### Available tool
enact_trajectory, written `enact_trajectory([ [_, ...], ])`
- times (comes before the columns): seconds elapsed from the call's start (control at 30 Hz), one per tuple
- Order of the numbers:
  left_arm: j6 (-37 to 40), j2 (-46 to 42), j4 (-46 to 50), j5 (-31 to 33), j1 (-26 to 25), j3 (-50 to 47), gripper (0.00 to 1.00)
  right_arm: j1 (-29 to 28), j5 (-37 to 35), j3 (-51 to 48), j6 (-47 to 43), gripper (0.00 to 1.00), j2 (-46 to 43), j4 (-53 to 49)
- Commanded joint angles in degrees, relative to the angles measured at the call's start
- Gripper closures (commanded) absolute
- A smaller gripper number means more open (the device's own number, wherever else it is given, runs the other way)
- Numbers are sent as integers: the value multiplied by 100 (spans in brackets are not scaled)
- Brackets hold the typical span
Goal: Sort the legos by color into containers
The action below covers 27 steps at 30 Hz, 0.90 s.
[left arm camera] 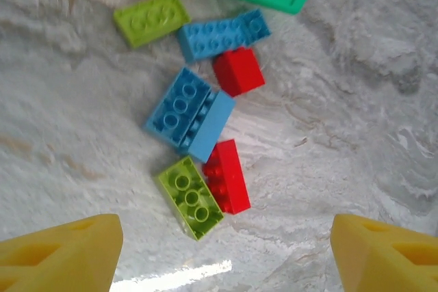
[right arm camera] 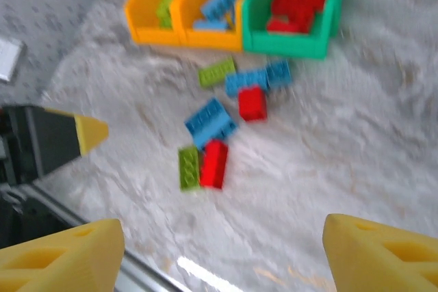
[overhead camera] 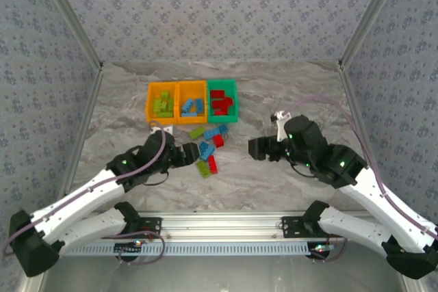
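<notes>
Three containers stand side by side at the back. The left orange bin (overhead camera: 149, 104) holds lime green legos, the middle orange bin (overhead camera: 192, 120) blue ones, and the green bin (overhead camera: 235, 104) red ones. Several loose legos lie in front of them: a lime green one (left arm camera: 189, 197) lying studs down, a red one (left arm camera: 227, 176) beside it, a blue one (left arm camera: 188, 114), another red (left arm camera: 238, 71), another blue (left arm camera: 224, 34) and another green (left arm camera: 151, 18). My left gripper (left arm camera: 226, 251) hovers open just short of the green and red pair. My right gripper (right arm camera: 222, 251) is open and empty, right of the pile.
The marble tabletop (overhead camera: 294, 182) runs to patterned walls at the back and sides, with a metal rail (overhead camera: 219, 223) along the near edge. The left arm's yellow fingertip (right arm camera: 89, 133) shows left of the loose pile in the right wrist view.
</notes>
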<state>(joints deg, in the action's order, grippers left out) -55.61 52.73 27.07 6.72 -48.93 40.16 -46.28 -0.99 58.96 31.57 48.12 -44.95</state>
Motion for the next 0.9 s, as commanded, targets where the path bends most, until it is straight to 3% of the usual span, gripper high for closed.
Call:
enact_trajectory([
  [0.0,-1729,601,-87,538,-385,-129,21,-159,-135,-210,685,15,-119,-422],
  [0.17,-2042,1919,-19,476,-685,275,31,-269,-435,-63,663,8,38,-611],
  [0.3,-2024,2675,-252,282,-715,413,32,-271,-441,44,580,7,203,-605],
  [0.6,-1891,3348,-508,339,-623,493,32,-294,-463,53,578,7,259,-690],
  [0.87,-1692,3585,-553,233,-576,460,47,-294,-493,41,636,6,264,-682],
])
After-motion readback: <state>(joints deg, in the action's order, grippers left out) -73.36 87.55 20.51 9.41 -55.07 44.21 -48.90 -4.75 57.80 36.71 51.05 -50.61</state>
